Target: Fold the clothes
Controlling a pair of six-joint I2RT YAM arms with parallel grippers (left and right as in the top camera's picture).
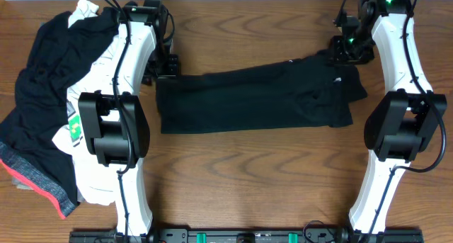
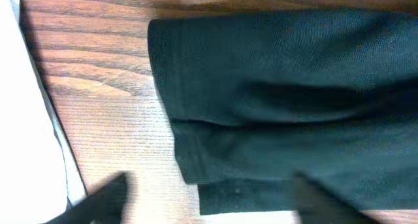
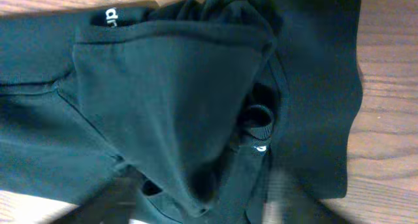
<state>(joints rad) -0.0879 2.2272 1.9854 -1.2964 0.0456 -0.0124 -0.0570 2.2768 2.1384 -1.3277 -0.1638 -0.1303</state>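
A black garment (image 1: 255,98) lies flat across the middle of the table, folded lengthwise, and looks like trousers. Its left end (image 2: 274,87) shows stacked hem edges. Its right end (image 3: 170,93) is bunched, with a white logo and a ribbed cuff. My left gripper (image 1: 167,64) hovers at the garment's far left corner. In the left wrist view it (image 2: 209,185) is open, one finger over bare wood and one over cloth. My right gripper (image 1: 347,50) is over the far right end. In the right wrist view it (image 3: 202,181) is open, its blurred fingers straddling the bunched cloth.
A pile of other clothes (image 1: 49,108) lies at the left edge, with black, white and red-trimmed pieces. A white piece (image 2: 26,119) reaches close to the left gripper. The table (image 1: 255,172) is bare wood in front of the garment.
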